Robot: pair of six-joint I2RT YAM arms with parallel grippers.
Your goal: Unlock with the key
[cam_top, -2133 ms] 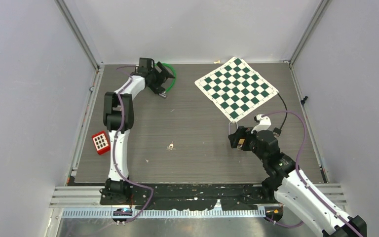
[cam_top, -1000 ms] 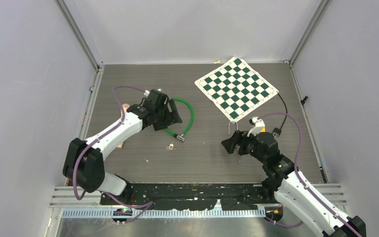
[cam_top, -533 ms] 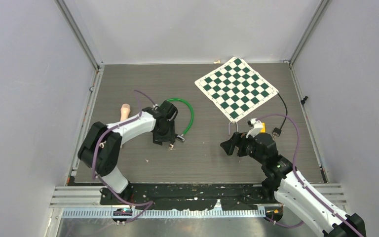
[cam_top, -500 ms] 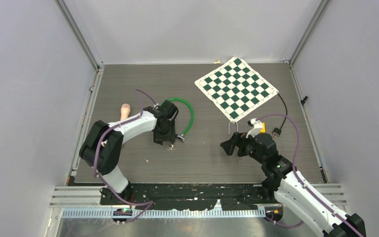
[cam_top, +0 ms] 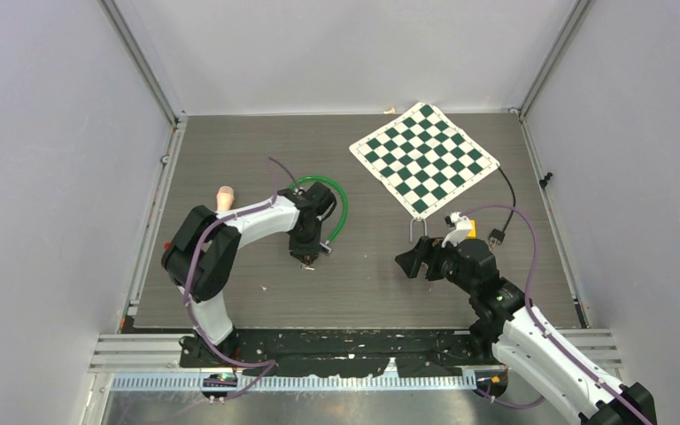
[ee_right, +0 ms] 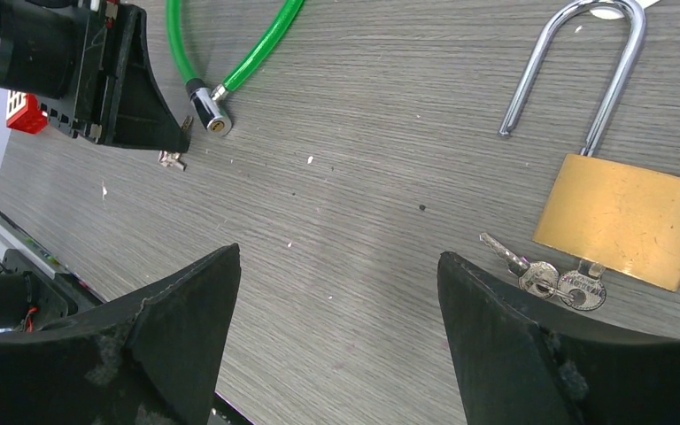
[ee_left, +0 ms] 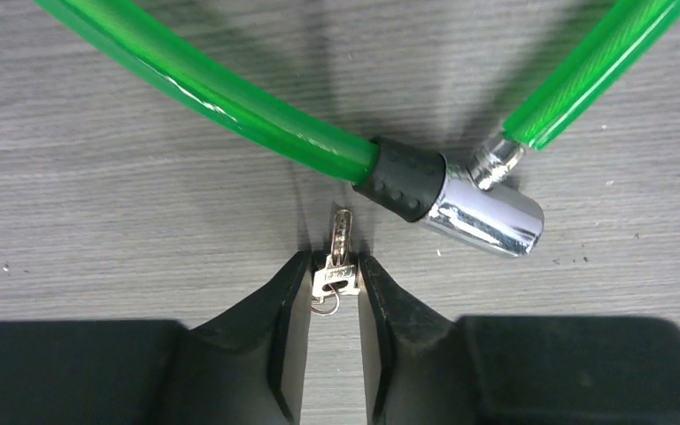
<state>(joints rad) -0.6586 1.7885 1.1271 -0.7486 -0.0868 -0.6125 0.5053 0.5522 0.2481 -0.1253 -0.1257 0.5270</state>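
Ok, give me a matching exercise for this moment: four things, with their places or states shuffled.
1 small key
2 brass padlock
3 chessboard mat
4 right gripper

A open, holding nothing
B between the fingers of the left gripper
C far right part of the table
D flat beside a bunch of keys

Pairs: 1-B, 2-D, 3-C, 4-A

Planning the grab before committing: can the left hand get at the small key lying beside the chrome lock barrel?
Likely yes: the left hand straddles the key, a finger on each side, nothing between them; the chrome lock barrel sits aside.
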